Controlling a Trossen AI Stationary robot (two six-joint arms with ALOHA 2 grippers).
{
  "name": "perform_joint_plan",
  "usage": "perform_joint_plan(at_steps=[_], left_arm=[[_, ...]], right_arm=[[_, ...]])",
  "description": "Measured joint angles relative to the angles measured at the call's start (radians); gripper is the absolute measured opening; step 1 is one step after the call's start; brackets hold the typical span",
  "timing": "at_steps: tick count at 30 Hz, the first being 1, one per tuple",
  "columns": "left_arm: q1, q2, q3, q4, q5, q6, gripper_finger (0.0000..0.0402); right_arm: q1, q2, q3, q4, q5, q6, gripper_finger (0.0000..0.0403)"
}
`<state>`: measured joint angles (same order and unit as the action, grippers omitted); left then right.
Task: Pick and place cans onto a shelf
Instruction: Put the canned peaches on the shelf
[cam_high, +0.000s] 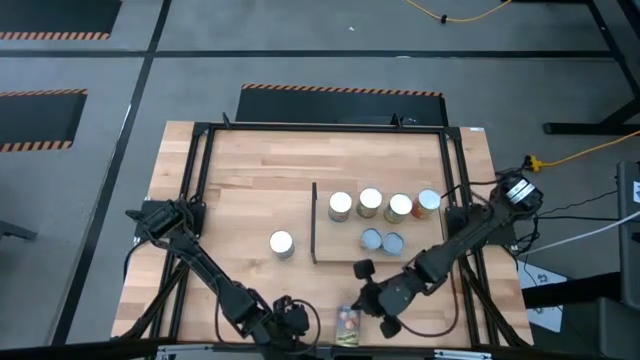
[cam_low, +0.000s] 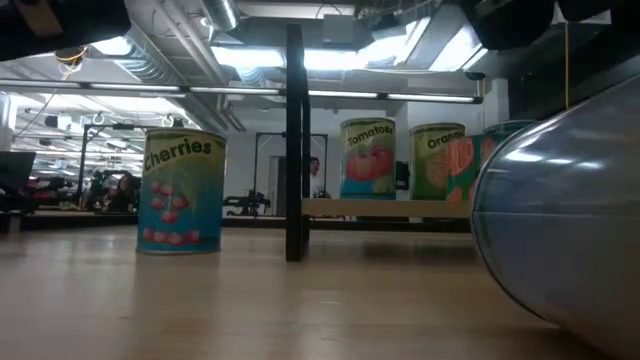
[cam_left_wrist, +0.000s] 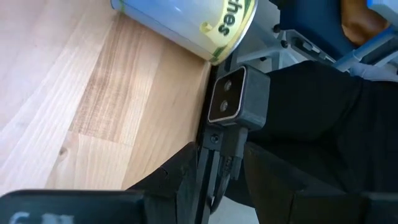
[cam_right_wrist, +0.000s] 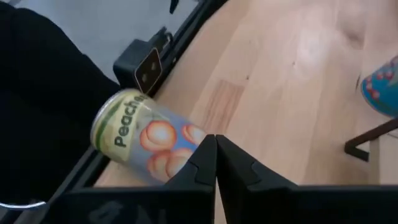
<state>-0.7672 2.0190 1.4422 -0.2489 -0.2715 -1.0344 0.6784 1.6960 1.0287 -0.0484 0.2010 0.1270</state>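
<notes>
A can labelled Peaches (cam_right_wrist: 143, 140) lies on its side near the table's front edge (cam_high: 348, 325); in the low view it fills the right (cam_low: 560, 220). My right gripper (cam_right_wrist: 216, 143) is shut with nothing between its fingers, its tips just by this can (cam_high: 362, 300). My left gripper (cam_high: 290, 318) waits open at the front edge, left of the can. Several cans stand upright on the shelf (cam_high: 345, 245), right of its dark upright panel (cam_high: 313, 222). A Cherries can (cam_high: 281, 243) stands on the table left of the panel. My right gripper's shut fingertips (cam_right_wrist: 205, 158) show in front of the lying can's side (cam_right_wrist: 177, 152) in the right wrist view, rising from the picture's bottom edge. Whether they touch the can I cannot tell.
A black metal frame (cam_high: 200, 180) runs round the tabletop. The low camera's grey housing (cam_left_wrist: 233, 96) sits at the front edge, close to the lying can. Bare wood lies left of the Cherries can (cam_low: 182, 192) and in front of the shelf.
</notes>
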Motion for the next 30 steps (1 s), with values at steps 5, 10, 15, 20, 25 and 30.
perform_joint_plan(at_steps=[5,10,15,20,25,30], left_arm=[[0.001,0.0,0.0,0.0,-0.001,0.0,0.0124],[0.001,0.0,0.0,0.003,-0.001,0.0,0.0124],[0.001,0.0,0.0,0.005,-0.001,-0.001,0.0124],[0.001,0.0,0.0,0.006,-0.003,0.0,0.0124],[0.001,0.0,0.0,0.007,-0.011,-0.001,0.0124],[0.001,0.0,0.0,0.007,-0.026,-0.001,0.0124]], right_arm=[[-0.006,0.034,0.0,0.036,-0.021,-0.002,0.0011],[-0.031,0.064,0.0,0.081,-0.102,-0.006,0.0011],[-0.07,0.116,-0.002,0.106,-0.139,-0.003,0.0011],[-0.111,0.151,-0.003,0.104,-0.053,0.023,0.0012],[-0.132,0.154,-0.005,0.105,-0.054,0.029,0.0012],[-0.132,0.154,-0.005,0.09,-0.056,0.029,0.0012]])
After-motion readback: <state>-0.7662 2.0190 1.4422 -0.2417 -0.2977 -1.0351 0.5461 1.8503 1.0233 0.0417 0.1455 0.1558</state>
